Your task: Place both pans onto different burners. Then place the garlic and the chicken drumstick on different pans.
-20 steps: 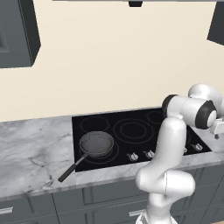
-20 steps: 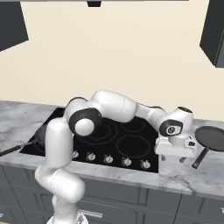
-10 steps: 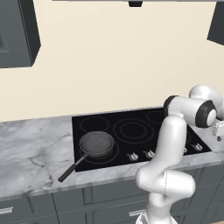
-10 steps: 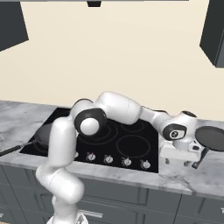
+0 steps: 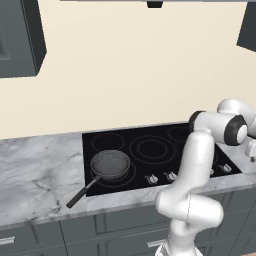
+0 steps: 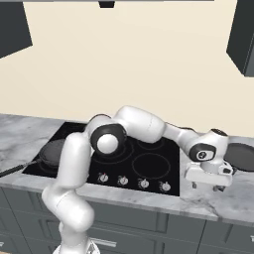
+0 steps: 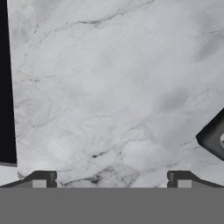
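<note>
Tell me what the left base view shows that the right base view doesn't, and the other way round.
Left base view alone: the deeper pan in full, sitting on a front burner, handle over the counter. Right base view alone: the second pan on the marble right of the cooktop, with the open gripper low beside it. Both share the black cooktop, its knobs and the marble counter.

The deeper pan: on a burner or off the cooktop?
On a burner. The deeper pan sits over the front-left burner rings of the cooktop, its handle out over the marble counter.
</note>
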Robot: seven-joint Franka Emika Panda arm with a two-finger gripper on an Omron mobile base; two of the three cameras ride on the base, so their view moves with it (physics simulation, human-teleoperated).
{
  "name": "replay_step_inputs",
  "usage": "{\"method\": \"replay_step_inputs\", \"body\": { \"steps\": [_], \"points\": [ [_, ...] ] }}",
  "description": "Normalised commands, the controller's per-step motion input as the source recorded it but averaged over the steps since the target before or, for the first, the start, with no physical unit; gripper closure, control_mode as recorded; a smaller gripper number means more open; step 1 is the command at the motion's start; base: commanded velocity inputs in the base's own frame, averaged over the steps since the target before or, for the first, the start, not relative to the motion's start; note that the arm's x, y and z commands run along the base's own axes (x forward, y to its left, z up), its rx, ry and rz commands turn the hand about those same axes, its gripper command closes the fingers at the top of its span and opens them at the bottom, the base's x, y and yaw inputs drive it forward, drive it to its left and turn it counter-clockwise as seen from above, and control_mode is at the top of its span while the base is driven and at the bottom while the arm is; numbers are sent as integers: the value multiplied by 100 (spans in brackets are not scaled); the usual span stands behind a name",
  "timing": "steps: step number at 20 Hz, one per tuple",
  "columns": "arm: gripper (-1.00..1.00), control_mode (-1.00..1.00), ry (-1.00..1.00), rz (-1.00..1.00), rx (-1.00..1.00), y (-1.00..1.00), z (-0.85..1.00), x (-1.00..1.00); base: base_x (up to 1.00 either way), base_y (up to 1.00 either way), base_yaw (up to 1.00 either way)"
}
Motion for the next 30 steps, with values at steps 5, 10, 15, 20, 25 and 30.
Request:
{"method": "replay_step_inputs", "body": {
  "steps": [5, 10, 15, 20, 25, 30],
  "points": [
    [-100, -100, 0, -3, 0, -21, 0, 15, 0, 0, 0],
    [-100, -100, 0, -3, 0, -24, 0, 22, 0, 0, 0],
    [-100, -100, 0, -2, 0, -25, 0, 22, 0, 0, 0],
    [-100, -100, 0, -2, 0, -29, 0, 18, 0, 0, 0],
    [-100, -100, 0, 0, 0, -27, 0, 18, 0, 0, 0],
    [-100, -100, 0, 0, 0, -24, 0, 19, 0, 0, 0]
  ]
}}
